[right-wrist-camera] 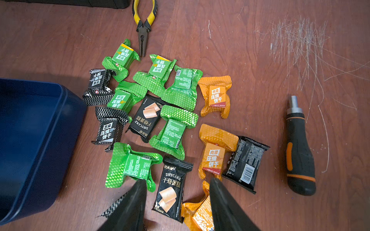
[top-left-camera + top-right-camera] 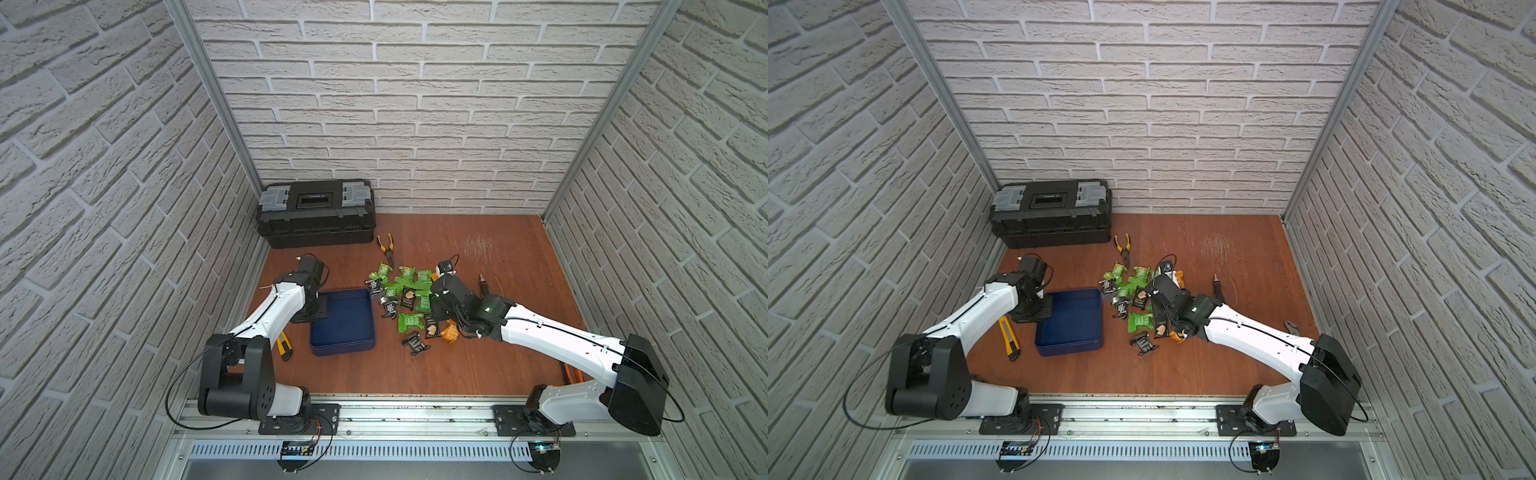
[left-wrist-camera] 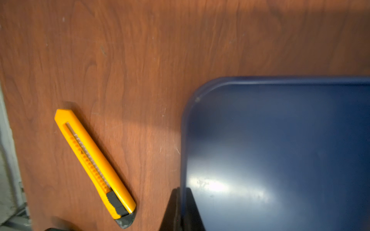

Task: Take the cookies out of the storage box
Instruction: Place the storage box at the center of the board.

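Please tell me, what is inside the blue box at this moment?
Only its bare blue floor shows inside the box; the cookies lie outside on the table. In both top views the left gripper, shut on its wall, covers one corner.

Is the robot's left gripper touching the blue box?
Touching. In the left wrist view the left gripper is shut on the wall of the storage box, with one dark finger on each side of the rim.
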Controlling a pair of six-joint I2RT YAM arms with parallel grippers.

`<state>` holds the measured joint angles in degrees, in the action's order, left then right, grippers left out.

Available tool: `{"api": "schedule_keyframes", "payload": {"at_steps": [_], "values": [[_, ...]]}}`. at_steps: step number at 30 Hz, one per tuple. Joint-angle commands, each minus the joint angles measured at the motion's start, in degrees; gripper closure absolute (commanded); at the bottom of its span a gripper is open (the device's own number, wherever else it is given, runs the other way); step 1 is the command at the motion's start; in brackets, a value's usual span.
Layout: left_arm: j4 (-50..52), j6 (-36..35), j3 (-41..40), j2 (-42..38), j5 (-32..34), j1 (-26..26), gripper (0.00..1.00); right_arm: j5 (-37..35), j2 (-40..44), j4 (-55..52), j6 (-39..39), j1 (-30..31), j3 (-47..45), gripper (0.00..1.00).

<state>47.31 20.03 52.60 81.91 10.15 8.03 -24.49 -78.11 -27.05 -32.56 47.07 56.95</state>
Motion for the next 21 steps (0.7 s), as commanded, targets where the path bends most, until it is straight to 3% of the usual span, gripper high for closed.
{"api": "schedule_keyframes", "payload": {"at_steps": [1,6,8,13,18,19,21], "values": [[1.22,-1.10,2.57,2.12,2.19,2.91,1.00,-0.65,0.34,0.59,0.28,-0.31,0.01,0.44],[-1.49,1.00,4.57,4.41,0.18,4.73,1.00,-1.47,0.96,0.37,-0.44,-0.55,-0.21,0.44],[-1.71,1.31,5.47,5.64,0.03,5.44,0.95,-1.54,1.56,0.44,-0.86,-0.66,-0.84,0.43],[-1.61,2.72,5.48,5.40,1.84,5.46,0.42,-2.65,3.43,-0.32,-1.53,-0.88,-2.25,0.42],[-2.76,4.72,4.21,-2.21,6.26,5.31,0.15,-5.46,6.74,0.41,-0.87,-1.73,-4.36,0.40],[-3.49,5.62,3.81,-4.80,7.84,5.13,0.03,-6.45,7.48,0.32,-0.35,-2.20,-4.62,0.39],[-6.36,6.42,2.19,-9.74,9.60,3.75,0.01,-9.65,9.26,0.37,0.76,-3.30,-5.41,0.37]]}}
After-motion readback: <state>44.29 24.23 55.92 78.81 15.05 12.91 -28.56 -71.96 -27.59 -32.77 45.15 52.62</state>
